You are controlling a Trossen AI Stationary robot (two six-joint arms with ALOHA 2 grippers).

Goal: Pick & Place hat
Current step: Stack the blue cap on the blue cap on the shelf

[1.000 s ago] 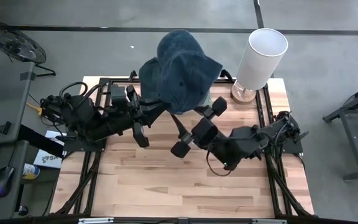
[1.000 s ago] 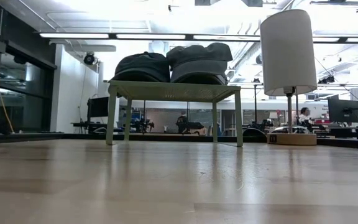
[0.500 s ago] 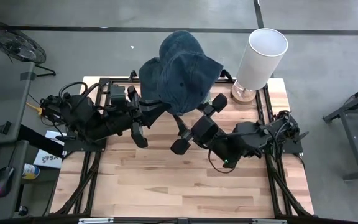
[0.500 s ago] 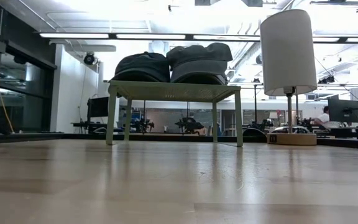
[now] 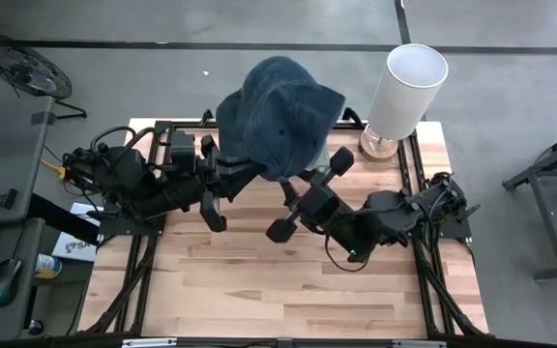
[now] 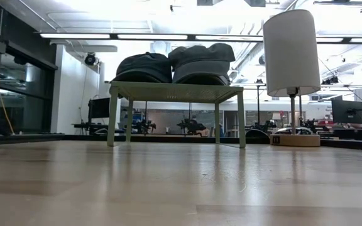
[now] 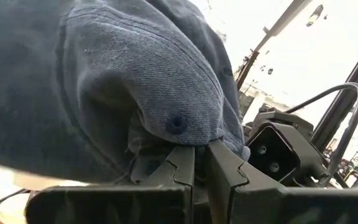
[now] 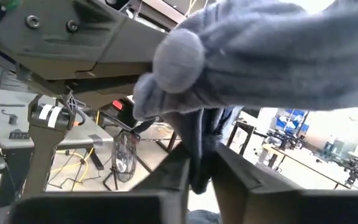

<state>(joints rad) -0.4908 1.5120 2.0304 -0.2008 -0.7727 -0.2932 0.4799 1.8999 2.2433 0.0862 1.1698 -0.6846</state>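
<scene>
A blue denim hat (image 5: 278, 116) is held high over the far middle of the table, between my two arms. My left gripper (image 5: 245, 172) comes at it from the table's left and is shut on its edge, with the cloth filling the left wrist view (image 7: 104, 81). From the table's right my right gripper (image 5: 296, 182) reaches under the hat's other side, also shut on cloth (image 8: 278, 56). Neither gripper nor the blue hat shows in the low view. My left gripper pinches a bunched fold of the hat's lower edge (image 7: 185, 134), just below a small eyelet, between its two fingers. The fingers lie about level, coming from the table's left. The hat bulges up above them, lifted clear of the table. My right gripper pinches a hanging fold of the hat's edge (image 8: 197, 146) between its two fingers. They come about level from the table's right. The cloth bunches above the fingertips, and the hat is clear of the table.
A lamp with a white shade (image 5: 409, 87) stands at the far right corner. A small green stand (image 6: 175, 91) at the far middle carries a dark hat (image 6: 144, 68) and a grey hat (image 6: 201, 63). The near half of the wooden tabletop (image 5: 288, 290) is bare.
My right gripper's fingers, spread wide beside the hat's edge before, have shut on it. Both arms have otherwise kept their places, and the hat stays held aloft.
</scene>
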